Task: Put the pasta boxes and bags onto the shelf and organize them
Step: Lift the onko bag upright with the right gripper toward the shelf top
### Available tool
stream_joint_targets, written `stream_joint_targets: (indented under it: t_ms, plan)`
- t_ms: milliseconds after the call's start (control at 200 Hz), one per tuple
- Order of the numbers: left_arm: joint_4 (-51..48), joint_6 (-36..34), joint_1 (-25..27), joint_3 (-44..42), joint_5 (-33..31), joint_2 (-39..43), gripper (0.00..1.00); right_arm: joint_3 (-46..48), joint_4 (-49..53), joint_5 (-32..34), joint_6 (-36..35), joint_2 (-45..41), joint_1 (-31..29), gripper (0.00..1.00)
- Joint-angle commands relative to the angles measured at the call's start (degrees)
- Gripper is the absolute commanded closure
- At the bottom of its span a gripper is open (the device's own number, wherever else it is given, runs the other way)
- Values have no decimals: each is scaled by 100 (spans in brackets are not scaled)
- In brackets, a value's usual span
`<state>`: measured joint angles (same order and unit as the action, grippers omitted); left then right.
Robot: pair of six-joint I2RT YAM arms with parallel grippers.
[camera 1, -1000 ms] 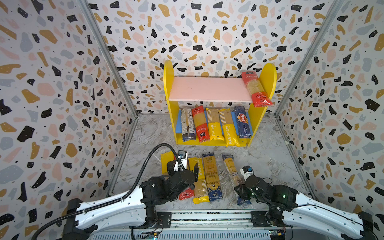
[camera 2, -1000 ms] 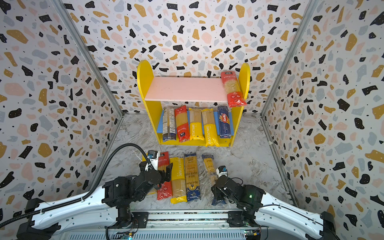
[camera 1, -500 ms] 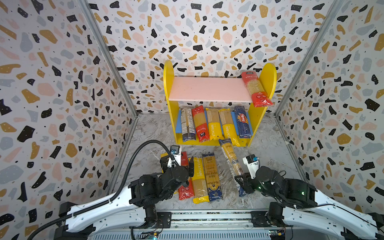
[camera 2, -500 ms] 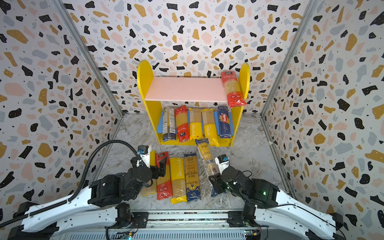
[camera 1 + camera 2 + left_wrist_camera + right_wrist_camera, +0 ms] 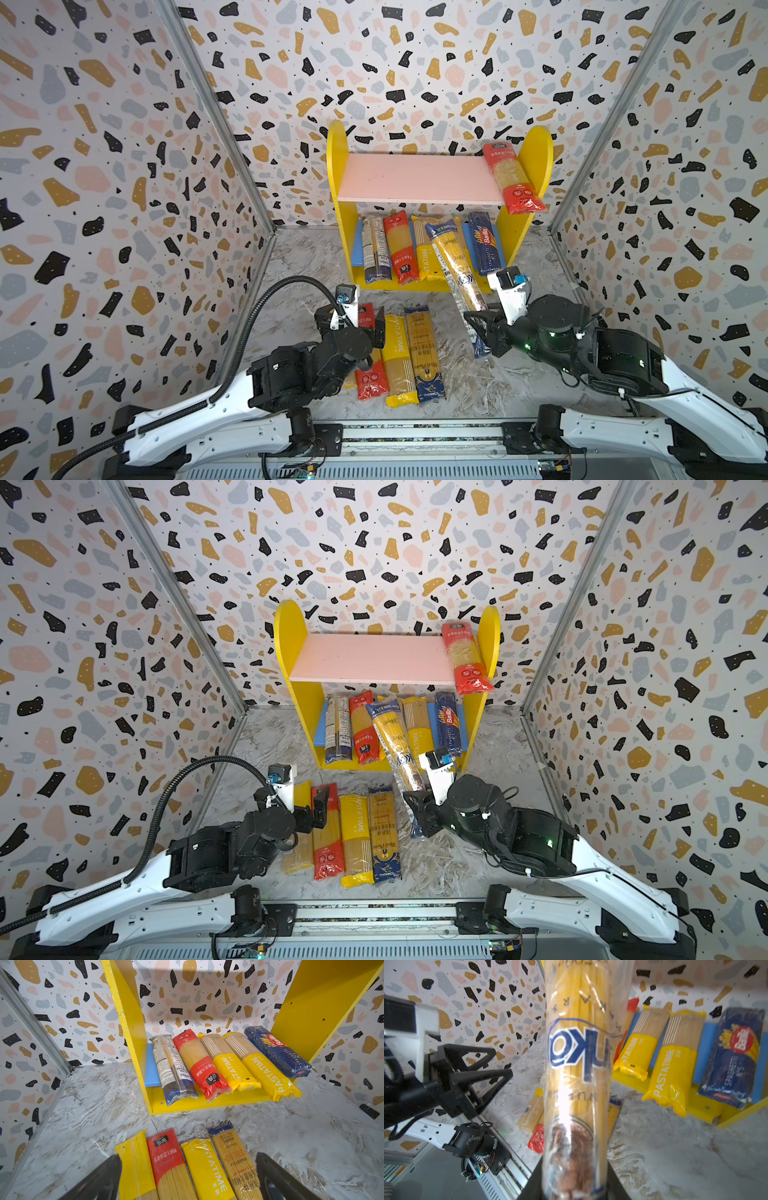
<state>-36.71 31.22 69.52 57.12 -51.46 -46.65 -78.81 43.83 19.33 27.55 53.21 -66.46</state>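
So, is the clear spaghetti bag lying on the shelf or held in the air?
In the air: the right gripper is shut on the clear spaghetti bag, which slants up in front of the shelf.

"PASTATIME" is printed on a yellow pack (image 5: pixel 230 1068) and the next yellow pack (image 5: pixel 268 1078) on the shelf (image 5: pixel 207 1103), and on a third yellow pack (image 5: pixel 207 1169) on the worktop (image 5: pixel 83 1105). "Barilla" and "SPAGHETTI" are printed on the dark blue pack (image 5: pixel 278 1051). "Spaghetti" is written on the red pack (image 5: pixel 166 1159) on the worktop.
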Motion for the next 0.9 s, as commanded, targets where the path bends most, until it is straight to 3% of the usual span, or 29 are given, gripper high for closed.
stream_joint_targets:
  t_ms: [0, 230, 451, 616, 726, 896]
  plan:
    - [-4, -209, 19, 298, -128, -38, 1, -1056, -617, 690, -716, 404, -23, 89]
    - [78, -479, 18, 528, -154, -290, 1, -3263, -512, 1862, -1784, 2071, 31, 89]
    - [308, -626, 20, 478, -69, -290, 1, -5195, -776, 1973, -2543, 3342, 833, 88]
    - [359, -620, 23, 448, -26, -252, 0, -5605, -1411, 2199, -3300, 3899, 1327, 87]
    - [389, -561, 22, 376, 56, -198, 1, -6119, -1329, 1873, -3210, 4265, 1894, 86]
    - [419, -512, 21, 260, 22, -136, 1, -6173, -1370, 1463, -2955, 4568, 2612, 86]
